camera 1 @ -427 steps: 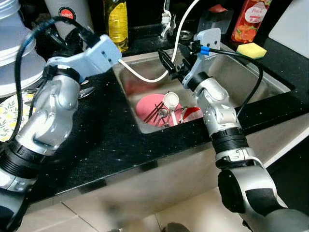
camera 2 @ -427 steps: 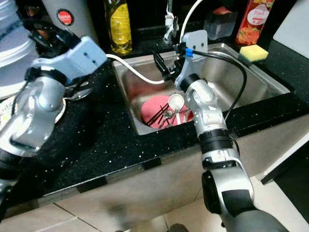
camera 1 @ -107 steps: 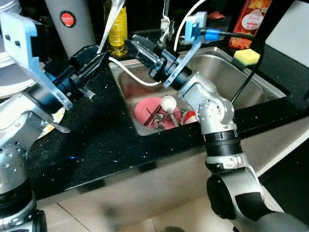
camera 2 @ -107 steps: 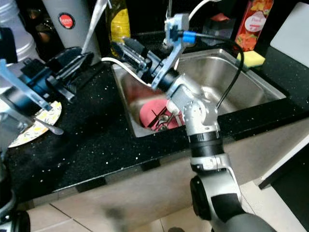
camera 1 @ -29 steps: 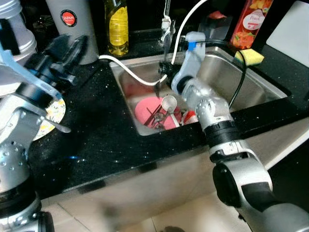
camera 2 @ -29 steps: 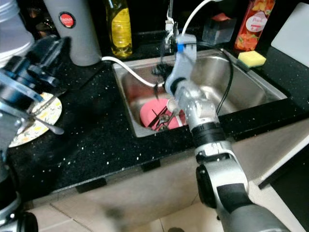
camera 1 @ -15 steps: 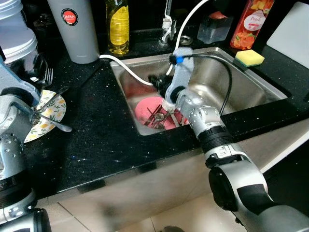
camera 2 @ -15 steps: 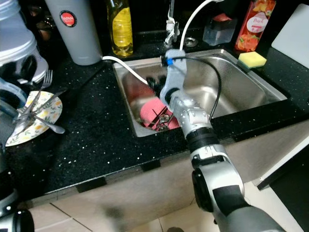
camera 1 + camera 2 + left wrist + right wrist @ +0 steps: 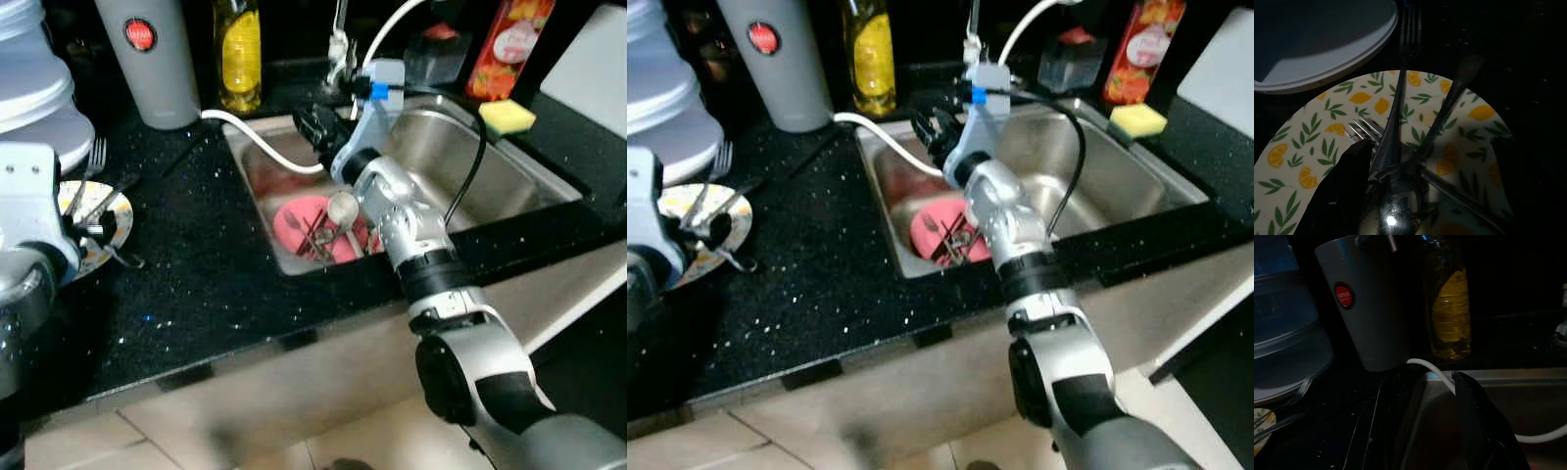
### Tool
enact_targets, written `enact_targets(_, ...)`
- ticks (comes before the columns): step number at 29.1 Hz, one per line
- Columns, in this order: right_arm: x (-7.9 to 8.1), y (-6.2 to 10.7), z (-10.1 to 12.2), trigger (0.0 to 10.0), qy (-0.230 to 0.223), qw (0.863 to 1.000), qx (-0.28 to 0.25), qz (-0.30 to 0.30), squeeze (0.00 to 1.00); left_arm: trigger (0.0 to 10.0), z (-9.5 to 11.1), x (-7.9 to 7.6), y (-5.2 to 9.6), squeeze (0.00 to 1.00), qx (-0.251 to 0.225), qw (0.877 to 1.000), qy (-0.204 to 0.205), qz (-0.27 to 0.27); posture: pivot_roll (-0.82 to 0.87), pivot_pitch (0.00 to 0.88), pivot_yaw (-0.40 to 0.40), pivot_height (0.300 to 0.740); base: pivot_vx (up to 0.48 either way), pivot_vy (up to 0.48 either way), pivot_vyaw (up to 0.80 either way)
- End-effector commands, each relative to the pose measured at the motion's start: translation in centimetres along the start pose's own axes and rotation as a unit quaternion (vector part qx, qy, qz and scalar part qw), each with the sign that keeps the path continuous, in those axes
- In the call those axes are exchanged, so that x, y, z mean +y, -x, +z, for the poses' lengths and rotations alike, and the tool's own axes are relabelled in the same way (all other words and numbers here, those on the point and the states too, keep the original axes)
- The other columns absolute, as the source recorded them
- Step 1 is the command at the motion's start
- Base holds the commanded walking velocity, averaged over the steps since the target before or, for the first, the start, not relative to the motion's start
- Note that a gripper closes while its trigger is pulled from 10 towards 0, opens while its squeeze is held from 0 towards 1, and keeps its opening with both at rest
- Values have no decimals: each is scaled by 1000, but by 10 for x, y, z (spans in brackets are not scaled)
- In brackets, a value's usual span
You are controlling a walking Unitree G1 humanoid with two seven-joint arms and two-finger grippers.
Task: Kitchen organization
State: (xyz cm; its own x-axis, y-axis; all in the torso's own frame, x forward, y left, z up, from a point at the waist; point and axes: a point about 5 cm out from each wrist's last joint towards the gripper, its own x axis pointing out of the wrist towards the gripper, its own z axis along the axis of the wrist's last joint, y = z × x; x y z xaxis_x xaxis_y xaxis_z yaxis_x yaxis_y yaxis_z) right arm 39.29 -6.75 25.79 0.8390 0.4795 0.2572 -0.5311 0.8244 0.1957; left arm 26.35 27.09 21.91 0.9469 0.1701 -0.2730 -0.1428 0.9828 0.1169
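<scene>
**Q:** Left wrist view looks like a pile of cutlery. What's actually where, nearest first?

**A:** Yep. Closest in is the black speckled stone countertop (image 9: 216, 284). On its left side sits a round lemon-and-leaf patterned plate (image 9: 1298, 147) with silver forks and spoons (image 9: 1396, 161) crossed on it. One fork's long axis runs front to back, tines poking off the far rim toward the stack of white plastic containers (image 9: 34, 98). The left gripper (image 9: 1425, 166) hangs right over that pile, fingers spread apart either side of the handles, not clamped on anything.

**Q:** And the sink?

**A:** Stainless steel sink basin (image 9: 509, 171) is further right. Down in it there's a flat pink plate (image 9: 294, 220) with more silver utensils (image 9: 328, 230) lying across it, including a ladle-ish spoon with its bowl aimed at the back wall. The right gripper (image 9: 312, 122) is up above the sink's back-left corner, pointing left toward the grey cylindrical flask with a red dot (image 9: 147, 59). Its fingers look parted with nothing between them.

**Q:** Back row?

**A:** Yellow oil bottle (image 9: 238, 54), a white hose (image 9: 265, 137) draped into the basin, a yellow sponge (image 9: 506, 116) on the far right rim, and a red juice carton (image 9: 505, 44) behind it.
</scene>
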Motion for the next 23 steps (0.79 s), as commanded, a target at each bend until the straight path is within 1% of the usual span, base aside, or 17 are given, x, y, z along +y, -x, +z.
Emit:
enact_targets(1, -2, 1, -2, 10000, -3, 1000, -2, -4, 0, 10000, 2, 4, 1, 1000, 10, 1000, -17, -2, 129, 0, -24, 740, 0, 0, 0)
enact_targets(2, -1, 1, -2, 10000, -4, 1000, -3, -2, 0, 10000, 2, 4, 1, 1000, 17, 1000, -21, -7, 125, 0, -18, 740, 0, 0, 0)
enact_targets(3, -1, 1, -2, 10000, -5, 1000, -4, -1, 0, 10000, 1, 7, 0, 933, 26, 999, -29, -6, 125, 0, -16, 740, 0, 0, 0)
enact_targets(4, -1, 1, -2, 10000, -5, 1000, -4, -1, 0, 10000, 1, 7, 0, 933, 26, 999, -29, -6, 125, 0, -16, 740, 0, 0, 0)
enact_targets(5, -1, 2, -2, 10000, -5, 1000, -5, -1, 0, 10000, 0, 10, 0, 0, 33, 999, -34, -3, 125, 0, -16, 740, 0, 0, 0)
enact_targets(6, 0, 2, -2, 10000, -6, 1000, -5, -1, 0, 10000, -1, 14, -1, 0, 38, 999, -34, 1, 123, 0, -13, 740, 0, 0, 0)
enact_targets(7, 0, 2, -2, 10000, -6, 1000, -5, -1, 0, 10000, -1, 14, -1, 0, 38, 999, -34, 1, 123, 0, -13, 740, 0, 0, 0)
enact_targets(8, -1, 2, -2, 10000, -6, 1000, -5, -1, 0, 10000, -5, 18, -1, 0, 47, 999, -28, 0, 124, 0, -12, 740, 0, 0, 0)
enact_targets(9, -1, 2, -2, 10000, -6, 1000, -5, -1, 0, 10000, -5, 18, -1, 0, 47, 999, -28, 0, 124, 0, -12, 740, 0, 0, 0)
enact_targets(12, -3, 4, -3, 10000, -7, 1000, -5, -4, 0, 10000, -19, 26, 0, 0, 75, 997, 1, -3, 120, 0, -10, 740, 0, 0, 0)
enact_targets(13, -3, 4, -3, 10000, -6, 1000, -6, -5, 0, 10000, -24, 27, 0, 0, 83, 996, 11, -4, 120, 0, -10, 740, 0, 0, 0)
enact_targets(16, -4, 4, -3, 10000, -6, 1000, -6, -4, 0, 10000, -37, 27, 1, 0, 102, 995, 17, -1, 120, 0, -13, 740, 0, 0, 0)
enact_targets(19, -4, 4, -3, 10000, -6, 1000, -6, -4, 0, 10000, -41, 27, 1, 0, 109, 994, 15, 3, 120, 0, -15, 740, 0, 0, 0)
enact_targets(20, -3, 4, -3, 10000, -6, 1000, -6, -3, 0, 7294, -44, 26, 1, 0, 115, 993, 14, 4, 119, 0, -16, 740, 0, 0, 0)
enact_targets(21, -3, 3, -2, 10000, -6, 1000, -6, -1, 0, 0, -46, 27, 0, 0, 120, 993, 10, 13, 121, 0, -20, 740, 0, 0, 0)
enact_targets(23, -2, 2, -2, 10000, -5, 1000, -6, 1, 0, 0, -47, 26, -1, 0, 119, 993, -2, 23, 121, 0, -23, 740, 0, 0, 0)
